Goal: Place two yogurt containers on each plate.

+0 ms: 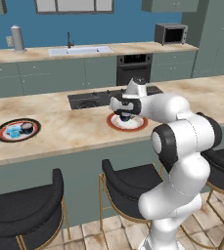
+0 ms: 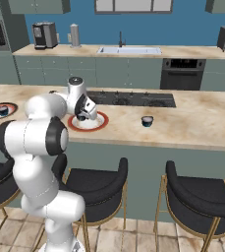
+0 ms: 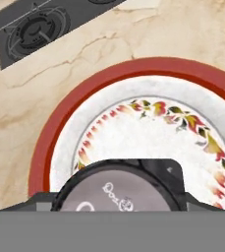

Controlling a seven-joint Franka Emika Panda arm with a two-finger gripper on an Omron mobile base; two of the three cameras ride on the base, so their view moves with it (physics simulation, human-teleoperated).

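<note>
The gripper (image 1: 125, 116) hangs over the white plate (image 1: 139, 125), closed around a dark cup (image 3: 119, 189). In the hand view the cup's pale printed lid sits between the dark finger tips, just above the plate's flowered inner ring; whether the cup's base touches the plate cannot be told.

Taking the hob (image 2: 133, 99) as landmark: the white plate, red-rimmed, lies on the worktop (image 1: 64, 129) just in front of the hob's near edge. A second dark cup (image 2: 147, 120) stands alone on the worktop, also in front of the hob, apart from the plate on the side away from the arm. The dark-edged plate (image 1: 6, 137) lies well off to the hob's other side; on it sit the blue cup (image 1: 14, 131) and a third dark cup (image 1: 27, 128), side by side.
</note>
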